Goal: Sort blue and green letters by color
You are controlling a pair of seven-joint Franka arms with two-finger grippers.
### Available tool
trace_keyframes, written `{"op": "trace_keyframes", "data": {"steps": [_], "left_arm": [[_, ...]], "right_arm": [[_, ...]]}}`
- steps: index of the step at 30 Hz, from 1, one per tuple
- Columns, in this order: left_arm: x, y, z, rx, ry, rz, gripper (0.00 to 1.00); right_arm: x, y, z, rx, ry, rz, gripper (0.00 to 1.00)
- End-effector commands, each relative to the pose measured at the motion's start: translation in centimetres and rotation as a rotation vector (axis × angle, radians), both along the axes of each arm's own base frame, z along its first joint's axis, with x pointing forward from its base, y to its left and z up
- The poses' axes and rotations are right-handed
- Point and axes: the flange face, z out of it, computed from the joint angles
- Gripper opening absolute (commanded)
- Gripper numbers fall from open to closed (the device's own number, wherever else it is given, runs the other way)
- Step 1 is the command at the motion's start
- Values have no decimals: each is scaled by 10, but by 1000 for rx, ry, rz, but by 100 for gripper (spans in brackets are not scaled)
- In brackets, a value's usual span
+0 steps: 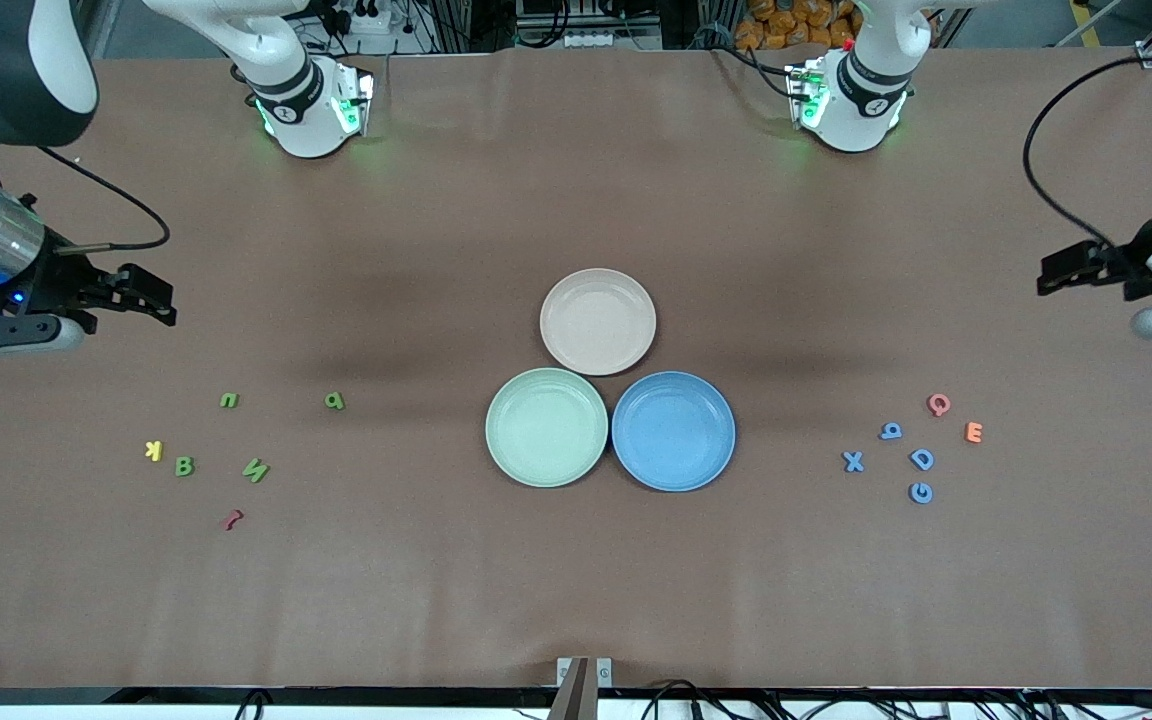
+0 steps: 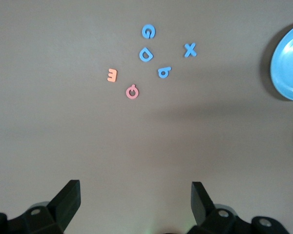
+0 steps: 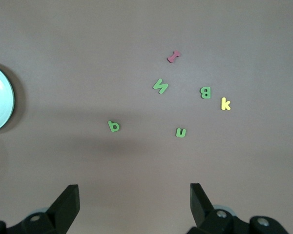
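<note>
Twelve small chunky letters lay flat on the brown table (image 1: 576,580) in two loose clusters. At the lower left of the front view sat the green u (image 1: 228,400), green p (image 1: 334,401), green B (image 1: 184,466) and green N (image 1: 255,470), with a yellow K (image 1: 153,451) and a dark red piece (image 1: 232,519) among them. At the lower right were the blue b (image 1: 891,431), blue X (image 1: 853,461), blue D (image 1: 922,459) and blue G (image 1: 921,492), beside a pink Q (image 1: 938,404) and an orange E (image 1: 973,432).

Between the clusters, at frame centre, three plates touched: a beige plate (image 1: 598,321) above a green plate (image 1: 546,427) and a blue plate (image 1: 673,431). Bare cloth ran wide around each cluster and down to the lower edge.

The right gripper (image 1: 151,295) hung at the left edge and the left gripper (image 1: 1061,272) at the right edge, each with fingers spread wide, holding nothing.
</note>
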Motion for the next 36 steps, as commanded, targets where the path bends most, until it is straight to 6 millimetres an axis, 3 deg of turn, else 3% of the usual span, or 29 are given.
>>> {"op": "trace_keyframes", "data": {"steps": [1,4,8,16,19,25,30,36], "left_arm": [[38,-7,-72,14,31,-19,100],[61,-16,-124,20,28,-34,100],[79,-38,-174,26,13,-61,100],[97,-50,-269,45,-3,40,100],[101,-54,-285,52,-19,98,100],[107,-57,-305,52,-43,185,100],[113,-100,-322,52,-99,155,100],[111,-114,-333,57,-95,140,100]], "right_arm": [[-6,5,-40,12,-13,-13,100],[-8,8,-63,13,-35,-31,100],[-12,23,-94,16,-81,-48,100],[-21,51,-173,32,-128,-103,100],[-20,65,-191,35,-105,-118,100],[-17,73,-226,28,-89,-116,100],[-16,85,-256,28,-76,-93,100],[-17,87,-278,-34,-61,-78,91]]}}
